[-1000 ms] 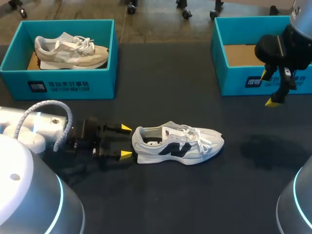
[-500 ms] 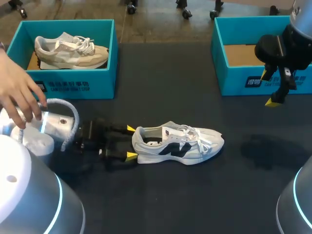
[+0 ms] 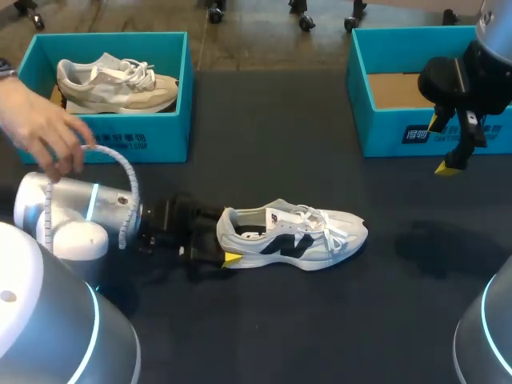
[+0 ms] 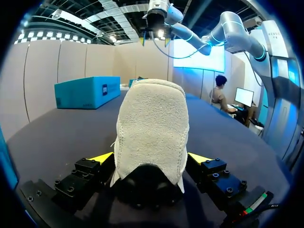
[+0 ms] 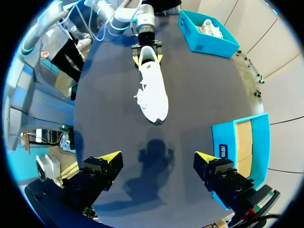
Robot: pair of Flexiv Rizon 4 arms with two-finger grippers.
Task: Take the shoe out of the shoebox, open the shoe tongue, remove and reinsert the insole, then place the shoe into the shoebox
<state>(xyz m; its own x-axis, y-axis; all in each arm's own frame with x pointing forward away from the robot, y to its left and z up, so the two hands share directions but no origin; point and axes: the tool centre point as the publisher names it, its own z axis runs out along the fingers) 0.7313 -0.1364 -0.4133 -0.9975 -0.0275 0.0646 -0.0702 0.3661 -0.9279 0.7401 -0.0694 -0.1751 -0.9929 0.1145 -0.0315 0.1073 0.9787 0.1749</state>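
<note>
Lying on its sole at the table (image 3: pixel 264 336) centre, white shoe (image 3: pixel 296 236) has toe to 3 o'clock, heel to 9. Left end effector (image 3: pixel 225 237) holds the heel, yellow tips against both its sides. Right end effector (image 3: pixel 442 144) hangs at 2 o'clock, spread wide, in front of right shoebox (image 3: pixel 384 132). Left shoebox (image 3: pixel 120 144) at 10 o'clock carries a beige shoe (image 3: pixel 116 84). Person's hand (image 3: pixel 44 132) at 9 o'clock touches the left arm's cable (image 3: pixel 128 184).
</note>
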